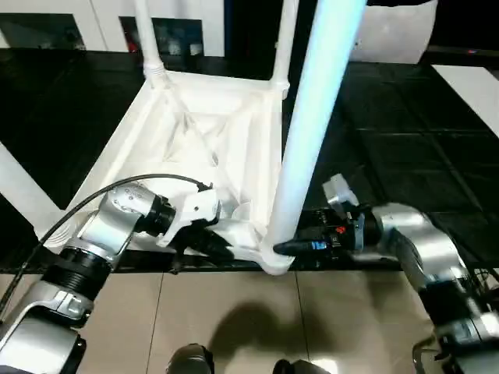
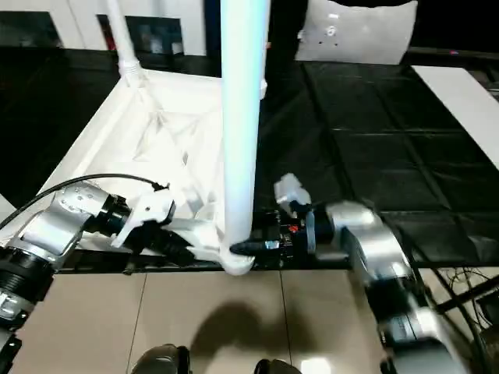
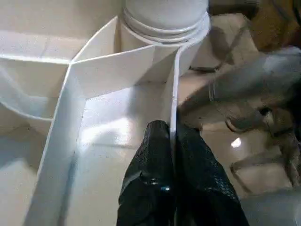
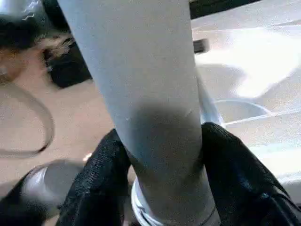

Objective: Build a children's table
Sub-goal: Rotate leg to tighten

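The children's table's white top (image 1: 179, 132) lies upside down on the black workbench, ribbed underside up. Three legs stand in its sockets: one at the far left corner (image 1: 148, 35), one at the far right corner (image 1: 284, 39), and a near leg (image 1: 312, 117) at the front corner. Another leg (image 1: 19, 187) rises at the left corner. My right gripper (image 1: 292, 247) is shut on the near leg's base just above its socket, with a black finger (image 4: 235, 165) on each side of the tube. My left gripper (image 3: 173, 141) is shut on a thin upright wall of the top (image 3: 174, 84) beside that socket.
The front corner of the top hangs at the workbench's front edge, with beige floor tiles (image 1: 234, 312) below it. A white sheet (image 1: 398, 31) stands at the back and a white board (image 1: 475, 86) lies at the right. A black cable (image 1: 117, 187) arcs over my left forearm.
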### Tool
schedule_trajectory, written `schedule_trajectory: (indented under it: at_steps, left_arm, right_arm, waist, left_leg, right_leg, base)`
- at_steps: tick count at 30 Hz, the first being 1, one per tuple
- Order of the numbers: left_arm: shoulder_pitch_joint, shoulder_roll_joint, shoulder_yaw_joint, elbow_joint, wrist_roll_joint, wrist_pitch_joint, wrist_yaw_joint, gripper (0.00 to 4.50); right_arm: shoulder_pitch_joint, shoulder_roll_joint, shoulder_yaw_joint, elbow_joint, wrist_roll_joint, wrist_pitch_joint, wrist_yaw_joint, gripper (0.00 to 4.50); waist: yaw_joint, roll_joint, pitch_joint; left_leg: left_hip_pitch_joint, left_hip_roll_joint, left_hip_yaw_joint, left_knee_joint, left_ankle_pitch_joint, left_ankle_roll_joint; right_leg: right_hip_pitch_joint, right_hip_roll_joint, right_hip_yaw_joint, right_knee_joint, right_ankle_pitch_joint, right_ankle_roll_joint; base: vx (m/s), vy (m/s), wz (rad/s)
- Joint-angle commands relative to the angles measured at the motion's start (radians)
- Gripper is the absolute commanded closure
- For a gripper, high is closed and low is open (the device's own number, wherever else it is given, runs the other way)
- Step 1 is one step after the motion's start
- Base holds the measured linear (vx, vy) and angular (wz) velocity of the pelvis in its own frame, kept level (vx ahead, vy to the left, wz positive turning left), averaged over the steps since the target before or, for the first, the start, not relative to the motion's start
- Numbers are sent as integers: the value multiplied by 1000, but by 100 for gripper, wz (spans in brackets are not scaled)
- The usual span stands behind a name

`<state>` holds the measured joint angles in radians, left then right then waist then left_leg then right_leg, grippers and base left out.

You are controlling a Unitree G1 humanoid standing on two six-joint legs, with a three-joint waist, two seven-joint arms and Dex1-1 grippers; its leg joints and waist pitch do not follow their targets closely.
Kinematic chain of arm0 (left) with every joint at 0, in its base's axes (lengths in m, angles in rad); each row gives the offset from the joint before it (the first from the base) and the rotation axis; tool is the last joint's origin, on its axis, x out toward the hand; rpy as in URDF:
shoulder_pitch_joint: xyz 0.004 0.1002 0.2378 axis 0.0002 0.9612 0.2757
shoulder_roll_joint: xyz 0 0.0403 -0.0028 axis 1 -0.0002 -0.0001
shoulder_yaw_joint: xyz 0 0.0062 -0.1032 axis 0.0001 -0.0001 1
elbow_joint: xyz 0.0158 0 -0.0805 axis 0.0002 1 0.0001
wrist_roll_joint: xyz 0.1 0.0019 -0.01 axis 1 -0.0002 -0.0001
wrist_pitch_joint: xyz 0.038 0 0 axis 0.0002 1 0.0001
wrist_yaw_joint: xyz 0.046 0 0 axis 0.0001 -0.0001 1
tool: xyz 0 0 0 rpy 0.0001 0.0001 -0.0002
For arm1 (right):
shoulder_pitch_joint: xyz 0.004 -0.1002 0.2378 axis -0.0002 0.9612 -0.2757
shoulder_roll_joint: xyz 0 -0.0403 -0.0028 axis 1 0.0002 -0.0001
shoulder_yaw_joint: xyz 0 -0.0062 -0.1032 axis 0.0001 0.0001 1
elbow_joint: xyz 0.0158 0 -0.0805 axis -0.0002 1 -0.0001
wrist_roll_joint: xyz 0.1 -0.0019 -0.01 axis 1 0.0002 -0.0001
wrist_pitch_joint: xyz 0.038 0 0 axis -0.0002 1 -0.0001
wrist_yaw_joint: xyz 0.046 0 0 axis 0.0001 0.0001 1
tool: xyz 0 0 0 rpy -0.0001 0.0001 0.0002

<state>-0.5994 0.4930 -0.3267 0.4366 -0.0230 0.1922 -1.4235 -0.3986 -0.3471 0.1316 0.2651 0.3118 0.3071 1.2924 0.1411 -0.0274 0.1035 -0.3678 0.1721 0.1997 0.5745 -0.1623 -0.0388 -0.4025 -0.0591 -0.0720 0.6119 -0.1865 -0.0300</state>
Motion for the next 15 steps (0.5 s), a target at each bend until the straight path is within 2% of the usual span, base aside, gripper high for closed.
schedule_trajectory:
  at_steps: [1, 4, 5, 6, 8, 9, 10, 11, 12, 14, 15]
  left_arm:
    - [-16, -106, 1, -40, -49, 38, 96, 450]
    - [-20, -154, 14, -29, -26, 86, 192, 450]
    - [-22, -163, 17, -27, -23, 93, 206, 450]
    - [-30, -192, 27, -18, -10, 116, 258, 450]
    - [-38, -211, 33, -6, 3, 128, 299, 450]
    - [-40, -216, 34, -4, 6, 130, 309, 450]
    - [-47, -231, 38, 7, 15, 135, 343, 450]
    - [-53, -244, 43, 17, 21, 139, 373, 450]
    - [-70, -274, 53, 42, 32, 149, 437, 450]
    - [-90, -311, 81, 71, 45, 157, 523, 450]
    - [-94, -319, 87, 77, 47, 158, 538, 450]
  right_arm:
    - [16, 94, 84, -65, 36, 60, -60, 255]
    - [28, 175, 87, -68, -35, 80, -228, 255]
    - [28, 190, 85, -67, -46, 86, -257, 255]
    - [19, 246, 72, -47, -78, 94, -367, 255]
    - [7, 287, 60, -23, -94, 93, -444, 255]
    - [4, 297, 57, -18, -100, 94, -467, 255]
    - [-6, 325, 47, 4, -118, 93, -532, 255]
    - [-17, 348, 39, 26, -133, 89, -585, 255]
    - [-48, 403, 10, 86, -153, 78, -713, 255]
    - [-99, 467, -30, 171, -178, 38, -846, 255]
    - [-111, 480, -40, 190, -181, 28, -871, 255]
  waist:
    - [-6, -6, -63]
    - [-23, -3, -59]
    - [-35, -7, -56]
    - [-45, -4, -54]
    - [-59, -9, -54]
    - [-64, -6, -54]
    - [-66, -5, -54]
    - [-71, -5, -52]
    - [-78, -3, -52]
    - [-85, 2, -52]
    - [-90, 8, -55]
  left_leg:
    - [17, 69, -40, -70, -254, 24]
    - [14, 66, -45, -73, -277, 6]
    - [16, 64, -49, -75, -292, -1]
    - [15, 62, -52, -76, -308, -8]
    - [11, 59, -56, -77, -319, -12]
    - [12, 59, -57, -78, -321, -11]
    - [14, 59, -56, -76, -325, -9]
    - [21, 57, -54, -75, -329, -6]
    - [25, 56, -53, -75, -338, -10]
    - [21, 56, -58, -78, -344, -17]
    - [24, 58, -58, -79, -354, -21]
  right_leg:
    - [41, -114, 62, -101, -450, -152]
    - [38, -114, 61, -108, -518, -122]
    - [36, -114, 58, -112, -558, -112]
    - [35, -116, 56, -118, -596, -100]
    - [38, -117, 53, -121, -629, -82]
    - [37, -117, 52, -124, -637, -76]
    - [34, -117, 54, -126, -637, -74]
    - [26, -115, 57, -129, -629, -78]
    - [23, -112, 56, -130, -629, -83]
    - [30, -113, 51, -130, -626, -84]
    - [27, -114, 53, -130, -593, -94]
  base:
    - [0, 0, 0]
    - [0, 0, 0]
    - [0, 0, 0]
    - [0, 0, 0]
    - [0, 0, 0]
    - [0, 0, 0]
    - [0, 0, 0]
    - [0, 0, 0]
    - [0, 0, 0]
    - [0, 0, 0]
    - [0, 0, 0]
